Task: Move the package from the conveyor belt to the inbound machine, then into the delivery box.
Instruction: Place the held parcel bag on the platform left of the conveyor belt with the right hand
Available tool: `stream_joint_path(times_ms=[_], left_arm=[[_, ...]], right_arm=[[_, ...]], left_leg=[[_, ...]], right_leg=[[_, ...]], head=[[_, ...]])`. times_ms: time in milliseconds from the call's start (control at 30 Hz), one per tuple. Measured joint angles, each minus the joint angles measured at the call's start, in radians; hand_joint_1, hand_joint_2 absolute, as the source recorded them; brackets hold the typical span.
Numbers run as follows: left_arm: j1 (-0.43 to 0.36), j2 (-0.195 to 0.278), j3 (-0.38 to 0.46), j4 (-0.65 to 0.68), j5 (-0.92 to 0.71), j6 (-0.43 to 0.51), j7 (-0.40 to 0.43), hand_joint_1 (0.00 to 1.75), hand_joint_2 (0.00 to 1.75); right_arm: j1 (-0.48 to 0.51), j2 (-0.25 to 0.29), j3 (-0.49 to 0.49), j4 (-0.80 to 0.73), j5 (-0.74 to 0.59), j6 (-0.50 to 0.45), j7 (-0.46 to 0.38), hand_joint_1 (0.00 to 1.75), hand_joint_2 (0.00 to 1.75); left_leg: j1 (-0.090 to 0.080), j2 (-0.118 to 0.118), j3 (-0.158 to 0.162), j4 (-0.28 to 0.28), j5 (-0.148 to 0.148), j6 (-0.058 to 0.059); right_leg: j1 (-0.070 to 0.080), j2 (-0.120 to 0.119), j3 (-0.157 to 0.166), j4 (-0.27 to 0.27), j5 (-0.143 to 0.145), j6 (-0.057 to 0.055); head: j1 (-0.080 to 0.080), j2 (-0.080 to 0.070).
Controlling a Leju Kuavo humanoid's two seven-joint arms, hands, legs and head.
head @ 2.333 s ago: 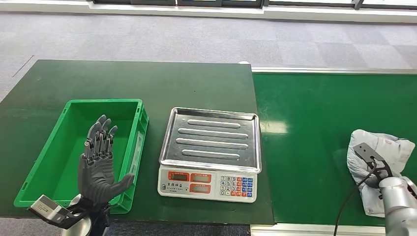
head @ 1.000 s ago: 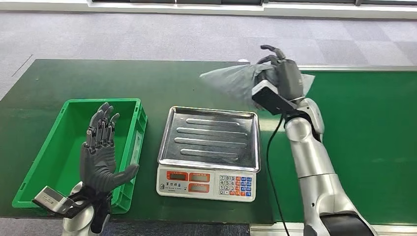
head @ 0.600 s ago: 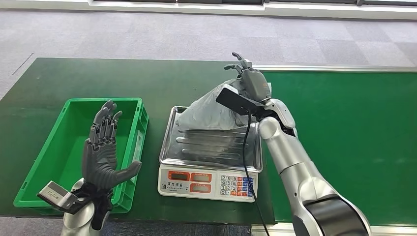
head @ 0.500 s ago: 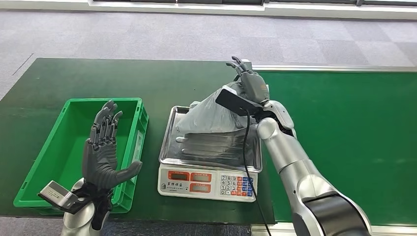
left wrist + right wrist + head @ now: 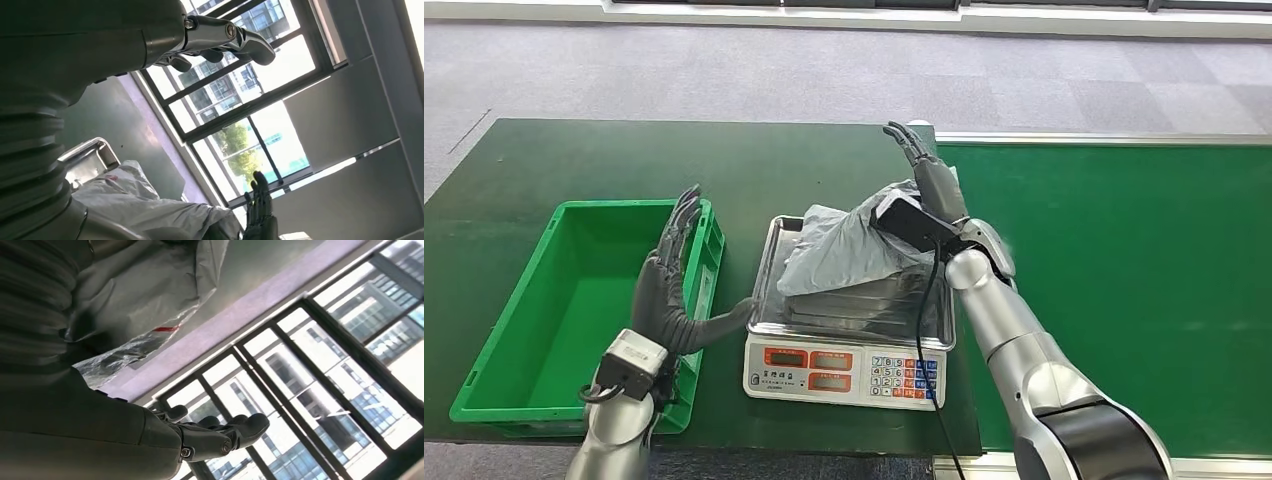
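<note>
green table (image 5: 574,160) | package (image 5: 849,245) on scale tray (image 5: 764,300) | right hand (image 5: 929,180) spread | left hand (image 5: 674,290) spread beside bin (image 5: 514,320)

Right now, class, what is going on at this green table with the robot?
The robot has a grey plastic package lying on the steel tray of the weighing scale. Its right hand is at the package's far right end with the fingers stretched out straight. The left hand is open beside the scale, over the edge of the green delivery box, which holds nothing yet.
</note>
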Motion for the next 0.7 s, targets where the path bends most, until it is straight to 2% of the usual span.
stream_joint_path(times_ms=[267, 400, 500, 600, 700], left_arm=[[-0.245, -0.026, -0.073, 0.278, -0.102, 0.106, 0.111, 0.00, 1.75], [-0.369, -0.053, -0.102, 0.464, -0.148, 0.128, 0.132, 0.00, 1.75], [-0.427, -0.069, -0.117, 0.563, -0.159, 0.130, 0.135, 0.00, 1.75], [-0.474, -0.082, -0.133, 0.648, -0.165, 0.102, 0.151, 0.00, 1.75], [-0.523, -0.103, -0.165, 0.754, -0.191, -0.022, 0.210, 0.00, 1.75]], right_arm=[[0.058, 0.040, 0.003, -0.221, -0.209, 0.169, -0.007, 0.00, 1.75], [0.099, 0.040, 0.021, -0.334, -0.282, 0.206, 0.006, 0.00, 1.75], [0.122, 0.037, 0.037, -0.386, -0.297, 0.212, 0.008, 0.00, 1.75], [0.138, 0.028, 0.050, -0.420, -0.304, 0.206, 0.012, 0.00, 1.75], [0.158, 0.013, 0.070, -0.436, -0.307, 0.163, 0.019, 0.00, 1.75]], left_leg=[[0.000, 0.000, 0.000, 0.001, 0.001, 0.000], [0.000, 0.000, 0.000, 0.001, 0.001, 0.000], [-0.001, 0.002, 0.000, 0.001, 0.001, 0.000], [-0.001, 0.002, 0.000, 0.001, 0.000, 0.000], [-0.001, 0.001, 0.000, 0.001, 0.001, 0.000]], right_leg=[[0.000, 0.000, 0.000, 0.000, 0.001, 0.000], [0.000, 0.000, 0.000, 0.000, 0.001, 0.000], [-0.001, 0.001, 0.000, 0.000, 0.001, 0.000], [-0.001, 0.001, -0.001, 0.000, 0.001, 0.000], [-0.001, 0.000, 0.000, 0.000, 0.001, 0.000]], head=[[0.000, 0.000], [0.000, 0.000], [0.000, 0.000], [0.000, 0.000], [0.000, 0.000]])
